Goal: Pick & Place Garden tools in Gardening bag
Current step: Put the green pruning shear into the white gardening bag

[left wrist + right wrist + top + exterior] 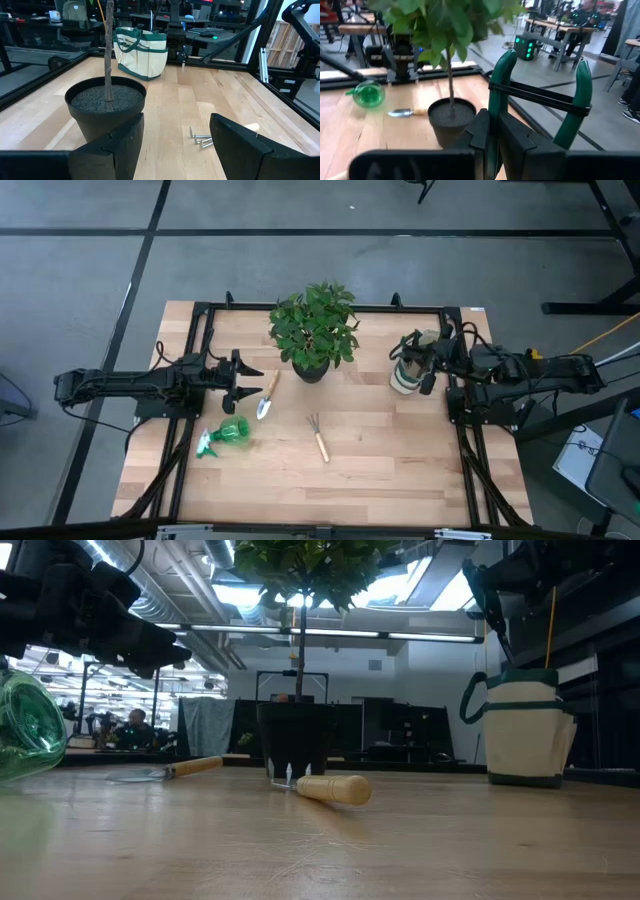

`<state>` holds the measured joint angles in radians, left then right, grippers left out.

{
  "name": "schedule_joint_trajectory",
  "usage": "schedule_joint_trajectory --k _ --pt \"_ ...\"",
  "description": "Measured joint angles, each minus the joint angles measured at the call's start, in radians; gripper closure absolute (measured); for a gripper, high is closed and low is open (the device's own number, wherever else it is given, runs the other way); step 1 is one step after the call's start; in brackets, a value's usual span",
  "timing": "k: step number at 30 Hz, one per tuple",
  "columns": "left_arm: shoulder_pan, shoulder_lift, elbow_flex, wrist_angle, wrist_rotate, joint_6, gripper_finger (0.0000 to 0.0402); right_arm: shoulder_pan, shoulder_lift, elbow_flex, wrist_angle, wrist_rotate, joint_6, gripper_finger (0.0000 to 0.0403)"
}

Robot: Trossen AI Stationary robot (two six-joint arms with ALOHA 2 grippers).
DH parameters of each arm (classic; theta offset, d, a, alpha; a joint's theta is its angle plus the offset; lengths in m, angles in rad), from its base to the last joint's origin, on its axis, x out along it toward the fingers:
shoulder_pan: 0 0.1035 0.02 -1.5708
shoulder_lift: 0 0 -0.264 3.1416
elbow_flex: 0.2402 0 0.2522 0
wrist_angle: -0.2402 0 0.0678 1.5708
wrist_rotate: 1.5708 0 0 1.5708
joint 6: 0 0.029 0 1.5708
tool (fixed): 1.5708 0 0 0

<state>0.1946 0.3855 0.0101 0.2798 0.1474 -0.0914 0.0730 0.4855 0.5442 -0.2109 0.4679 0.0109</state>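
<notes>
Three tools lie on the wooden table (380,480) (left jaws wide, empty; right jaws clamping shears (540,95)).

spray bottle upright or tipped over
Tipped over: the spray bottle lies on its side on the table, near the open left gripper.

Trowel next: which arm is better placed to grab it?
Left. The left pincer is open and hovers right beside the trowel, between the potted plant and the spray bottle. The right pincer is across the table at the gardening bag, shut on the green-handled tool.
</notes>
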Motion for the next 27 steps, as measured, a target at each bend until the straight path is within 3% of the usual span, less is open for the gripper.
schedule_joint_trajectory --k 8,17,27 --pt "0.0 0.0 0.0 0.0 0.0 0.0 0.0178 -0.041 -0.053 0.0 -0.02 0.138 0.028 0.0368" --pt "0.0 0.0 0.0 0.0 0.0 0.0 0.0178 -0.076 -0.085 0.0 -0.048 0.141 0.035 0.0368" --pt "0.0 0.0 0.0 0.0 0.0 0.0 0.0178 -0.105 -0.088 0.0 -0.182 0.141 0.167 0.0368"
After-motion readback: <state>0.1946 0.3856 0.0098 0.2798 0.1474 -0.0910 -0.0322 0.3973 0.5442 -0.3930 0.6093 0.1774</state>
